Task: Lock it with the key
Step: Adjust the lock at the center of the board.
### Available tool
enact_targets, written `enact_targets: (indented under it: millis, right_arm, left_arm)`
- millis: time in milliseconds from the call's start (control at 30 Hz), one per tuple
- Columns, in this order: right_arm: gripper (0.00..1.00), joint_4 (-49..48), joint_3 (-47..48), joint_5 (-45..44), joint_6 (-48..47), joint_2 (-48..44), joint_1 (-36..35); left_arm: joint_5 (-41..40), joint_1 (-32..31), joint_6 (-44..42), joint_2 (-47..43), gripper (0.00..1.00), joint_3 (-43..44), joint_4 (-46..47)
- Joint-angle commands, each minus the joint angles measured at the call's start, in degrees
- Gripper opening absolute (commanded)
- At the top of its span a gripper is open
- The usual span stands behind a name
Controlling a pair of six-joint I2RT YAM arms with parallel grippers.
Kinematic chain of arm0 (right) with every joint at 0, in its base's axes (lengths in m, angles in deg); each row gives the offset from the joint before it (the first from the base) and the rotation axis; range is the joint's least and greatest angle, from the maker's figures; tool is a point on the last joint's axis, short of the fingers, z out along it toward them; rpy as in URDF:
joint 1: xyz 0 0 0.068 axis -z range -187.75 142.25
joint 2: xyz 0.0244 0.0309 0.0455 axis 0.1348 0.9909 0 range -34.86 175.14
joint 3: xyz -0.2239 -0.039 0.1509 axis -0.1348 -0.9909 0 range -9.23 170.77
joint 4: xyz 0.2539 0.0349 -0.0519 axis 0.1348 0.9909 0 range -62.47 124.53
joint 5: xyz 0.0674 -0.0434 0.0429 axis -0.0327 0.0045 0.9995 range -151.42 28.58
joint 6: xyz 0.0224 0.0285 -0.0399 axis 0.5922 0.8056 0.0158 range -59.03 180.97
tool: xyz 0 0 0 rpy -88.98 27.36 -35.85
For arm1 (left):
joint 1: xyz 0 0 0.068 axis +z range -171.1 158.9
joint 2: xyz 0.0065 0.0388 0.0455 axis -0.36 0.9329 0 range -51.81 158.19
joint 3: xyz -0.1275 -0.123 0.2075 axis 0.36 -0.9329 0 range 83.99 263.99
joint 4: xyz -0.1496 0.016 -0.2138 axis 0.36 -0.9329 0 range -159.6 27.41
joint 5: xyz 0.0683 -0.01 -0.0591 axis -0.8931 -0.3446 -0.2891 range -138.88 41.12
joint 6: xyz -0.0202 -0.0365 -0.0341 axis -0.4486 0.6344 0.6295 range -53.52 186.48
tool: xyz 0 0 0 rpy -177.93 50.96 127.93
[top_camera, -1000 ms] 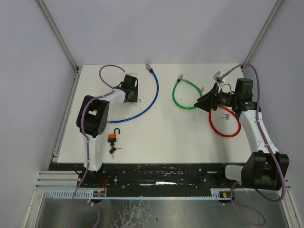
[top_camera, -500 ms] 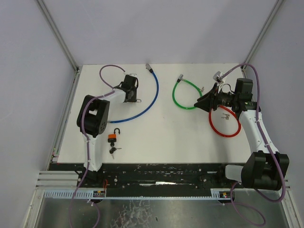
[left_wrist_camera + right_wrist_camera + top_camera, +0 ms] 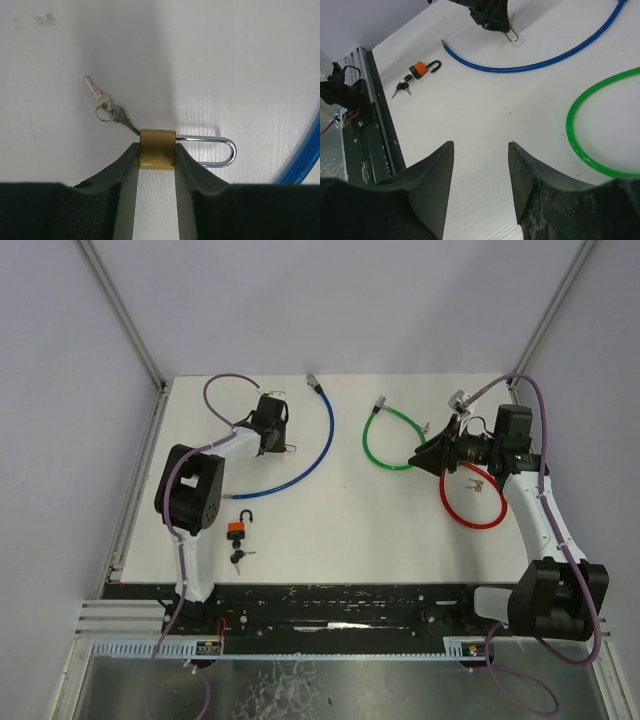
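Note:
My left gripper (image 3: 157, 153) is shut on a brass padlock (image 3: 157, 142), gripping its body from both sides just above the white table. Its silver shackle (image 3: 215, 151) points right and looks open on one leg. A key on a small ring of keys (image 3: 107, 106) sits at the padlock's left corner. In the top view the left gripper (image 3: 271, 433) is at the back left, with the shackle (image 3: 288, 449) poking out. My right gripper (image 3: 418, 457) is open and empty, hovering by the green cable (image 3: 384, 440).
An orange padlock (image 3: 238, 528) with an open shackle and black-headed keys (image 3: 238, 557) lie near the front left. A blue cable (image 3: 318, 445) curves beside the left gripper. A red cable (image 3: 468, 508) and small keys (image 3: 478, 483) lie under the right arm.
The left gripper has closed on the brass padlock and risen slightly. The right arm has not moved.

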Motion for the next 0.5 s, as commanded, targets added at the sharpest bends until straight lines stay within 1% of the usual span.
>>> enact_targets:
  millis: [0, 167, 467]
  right_arm:
    - [0.54, -0.09, 1.33, 1.49, -0.86, -0.06, -0.44]
    - [0.54, -0.03, 1.33, 1.44, -0.86, -0.01, -0.45]
    - [0.54, -0.05, 1.24, 1.44, -0.88, 0.02, -0.49]
  left_arm:
    - [-1.75, 0.88, 0.39, -0.77, 0.0, -0.56, 1.9]
    - [-0.82, 1.57, 0.38, 0.61, 0.04, -0.06, 1.65]
    - [-0.11, 1.83, 0.17, 1.35, 0.25, 0.12, 1.22]
